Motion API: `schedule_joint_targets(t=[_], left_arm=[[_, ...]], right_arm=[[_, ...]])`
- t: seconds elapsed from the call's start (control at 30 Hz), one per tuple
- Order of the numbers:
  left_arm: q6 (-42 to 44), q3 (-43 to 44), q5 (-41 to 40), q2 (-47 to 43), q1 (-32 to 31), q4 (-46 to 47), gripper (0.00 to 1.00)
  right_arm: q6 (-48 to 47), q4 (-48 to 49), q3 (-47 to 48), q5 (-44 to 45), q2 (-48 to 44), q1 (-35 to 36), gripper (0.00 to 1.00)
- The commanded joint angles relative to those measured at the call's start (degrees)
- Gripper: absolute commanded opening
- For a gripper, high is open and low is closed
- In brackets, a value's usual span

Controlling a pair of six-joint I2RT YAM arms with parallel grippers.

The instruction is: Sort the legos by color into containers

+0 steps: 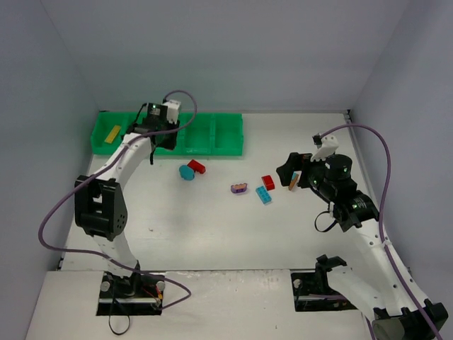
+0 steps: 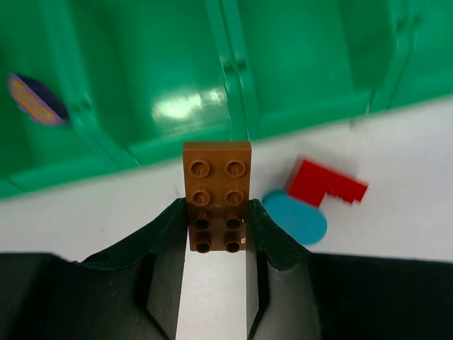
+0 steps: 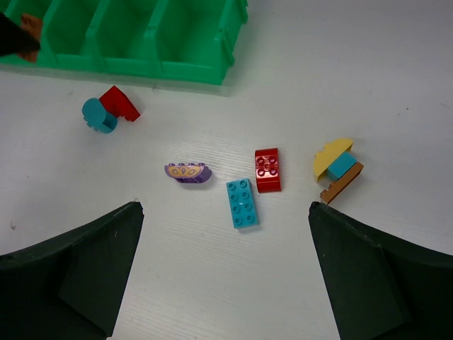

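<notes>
My left gripper (image 2: 217, 237) is shut on an orange-brown brick (image 2: 217, 195) and holds it at the front wall of the green tray (image 2: 233, 106); in the top view this gripper (image 1: 159, 136) is over the tray's (image 1: 226, 134) second compartment. A yellow brick (image 1: 112, 134) lies in the leftmost compartment. My right gripper (image 3: 224, 212) is open and empty above the table. Below it lie a cyan brick (image 3: 243, 203), a red brick (image 3: 267, 170), a purple brick (image 3: 187, 172) and a yellow, cyan and brown stack (image 3: 338, 166).
A cyan round piece (image 2: 297, 218) and a red brick (image 2: 322, 183) touch each other just in front of the tray, right of the left gripper. A purple and yellow piece (image 2: 32, 99) lies in a compartment to the left. Grey walls surround the table.
</notes>
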Motion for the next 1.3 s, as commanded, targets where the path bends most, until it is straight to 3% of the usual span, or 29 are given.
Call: schedule_joint_targets(t=[0.0, 0.17, 0.23, 0.47, 0.5, 0.6, 0.73, 1.03, 1.07, 1.27], left_arm=[[-0.9, 9.7, -3.5, 2.7, 1.8, 3.6, 0.02], [-2.5, 18.5, -2.3, 11.1, 5.2, 5.0, 0.03], [-3.0, 22.1, -2.1, 14.0, 5.6, 5.7, 0.15], [-2.7, 27.9, 0.0, 19.0, 6.6, 5.5, 0.43], [-2.7, 27.9, 0.0, 19.2, 6.6, 5.6, 0.53], [-2.7, 28.3, 0.2, 19.0, 6.6, 5.1, 0.62], [-2.8, 24.8, 1.6, 14.2, 6.0, 5.2, 0.67], [1.0, 3.6, 13.8, -2.1, 1.9, 3.3, 0.7], [1.2, 0.8, 14.4, -3.5, 1.2, 2.7, 0.75], [6.4, -5.3, 12.4, -3.8, -1.8, 1.0, 0.76]], right_arm=[[-0.4, 3.0, 0.2, 1.1, -0.3, 0.1, 1.0], [-0.5, 2.9, -0.3, 1.7, -0.7, 0.1, 1.0], [-0.5, 2.9, -0.3, 1.9, -0.8, 0.1, 1.0], [-0.5, 2.9, -0.5, 2.5, -0.3, 0.1, 1.0], [-0.4, 2.9, -0.5, 2.6, -0.2, 0.1, 1.0], [-0.5, 2.9, -0.3, 2.6, 0.2, 0.1, 1.0], [-0.3, 2.9, 0.0, 2.2, 0.6, 0.1, 1.0], [-0.8, 3.0, 0.1, 0.4, 1.4, 0.1, 1.0], [-0.8, 3.1, 0.1, 0.3, 1.6, 0.1, 1.0], [-0.6, 3.7, 0.0, -1.1, 2.0, 0.3, 1.0]])
